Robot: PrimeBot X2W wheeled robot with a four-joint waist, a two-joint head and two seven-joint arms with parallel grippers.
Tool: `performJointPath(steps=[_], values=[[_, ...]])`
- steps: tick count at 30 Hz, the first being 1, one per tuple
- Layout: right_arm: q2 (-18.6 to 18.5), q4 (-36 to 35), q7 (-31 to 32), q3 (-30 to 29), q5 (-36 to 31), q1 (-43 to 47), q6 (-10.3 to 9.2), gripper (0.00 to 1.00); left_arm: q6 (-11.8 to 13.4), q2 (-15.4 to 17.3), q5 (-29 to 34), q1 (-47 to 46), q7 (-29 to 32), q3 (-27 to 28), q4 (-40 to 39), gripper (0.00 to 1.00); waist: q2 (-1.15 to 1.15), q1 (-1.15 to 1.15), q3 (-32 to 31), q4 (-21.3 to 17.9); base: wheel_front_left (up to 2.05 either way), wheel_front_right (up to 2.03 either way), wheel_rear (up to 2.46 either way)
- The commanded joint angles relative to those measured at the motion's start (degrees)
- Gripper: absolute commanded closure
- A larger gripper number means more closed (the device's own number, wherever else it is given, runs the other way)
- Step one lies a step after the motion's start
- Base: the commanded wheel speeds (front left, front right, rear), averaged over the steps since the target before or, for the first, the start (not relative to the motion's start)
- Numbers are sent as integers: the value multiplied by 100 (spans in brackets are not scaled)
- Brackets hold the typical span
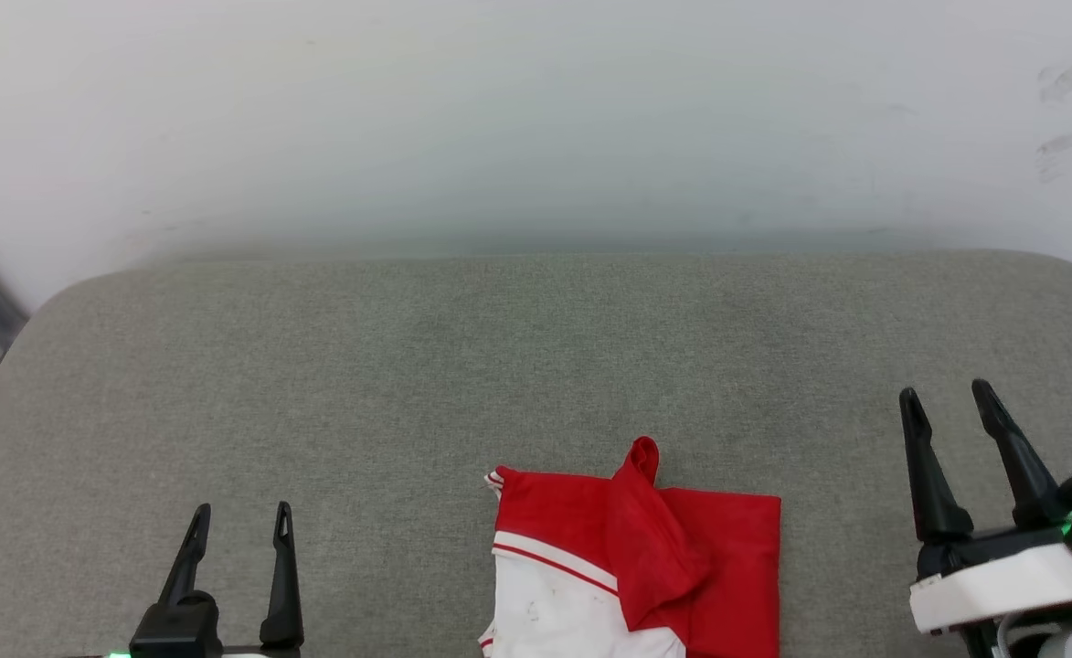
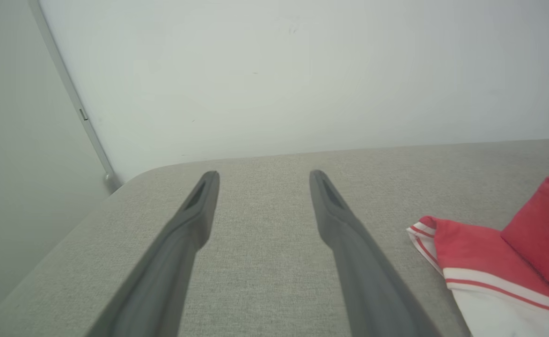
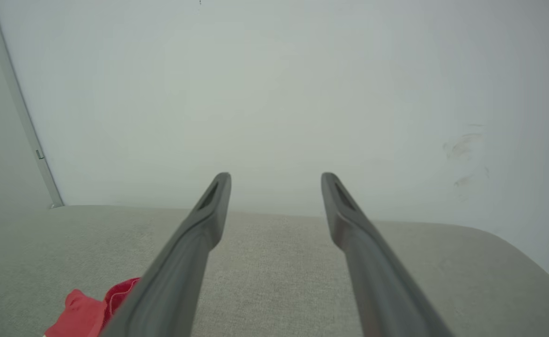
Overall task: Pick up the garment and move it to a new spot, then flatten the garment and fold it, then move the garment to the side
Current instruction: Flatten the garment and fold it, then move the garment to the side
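Left hand [image 1: 242,508] and right hand [image 1: 945,390] gape empty either side of the folded garment [image 1: 727,548] on the grey cushion [image 1: 408,366].

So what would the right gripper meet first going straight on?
Nothing nearby: the right gripper points over the grey surface toward the white wall, likely its first contact. The garment lies off to its left.

We see a plain white wall [image 1: 536,110] behind a surface [image 1: 362,366] covered in grey-green fabric, its far corners rounded. The wall carries scuff marks [image 1: 1070,82] at the right (faint, dark), and a grey strip [image 2: 73,93] runs up it at the left.
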Motion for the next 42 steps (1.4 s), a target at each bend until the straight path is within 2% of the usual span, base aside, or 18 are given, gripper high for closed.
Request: performJointPath(steps=[1, 6, 11, 18, 25, 31, 36, 39, 42], values=[[91, -67, -13, -81, -50, 172, -2, 0, 4, 20, -3, 54, -13, 19, -20, 0, 0, 0, -19, -9, 0, 0, 0], [463, -342, -15, -375, -234, 767, -2, 0, -33, 33, -14, 153, -12, 69, -33, 0, 0, 0, -62, -11, 0, 0, 0], [665, -500, -15, -491, -346, 1210, -2, 0, -44, 13, -30, 194, -12, 105, -42, 0, 0, 0, -78, 8, 0, 0, 0], [838, -607, -15, -568, -407, 1566, -2, 0, -73, -30, -33, 262, -13, 108, -90, 0, 0, 0, -82, 29, 0, 0, 0], [887, -679, -16, -601, -451, 1555, -2, 0, -154, -62, -80, 253, -12, 137, -77, 0, 0, 0, -72, 37, 0, 0, 0], [480, -904, -15, -664, -456, 972, -2, 0, -211, -87, -93, 169, -13, 178, -29, 0, 0, 0, -42, 41, 0, 0, 0], [-239, -892, 195, -381, -398, 122, -2, 0, -246, -104, -85, 133, -12, 193, -2, 0, 0, 0, -11, 33, 0, 0, 0], [-702, -846, 999, 16, -125, -393, -2, 0, -267, -113, -88, 110, -13, 198, 12, 0, 0, 0, 5, 49, 0, 0, 0], [-1119, -738, 2263, 509, 490, -816, -2, 0, -295, -122, -87, 69, -12, 201, 14, 0, 0, 0, 23, 79, 0, 0, 0]])
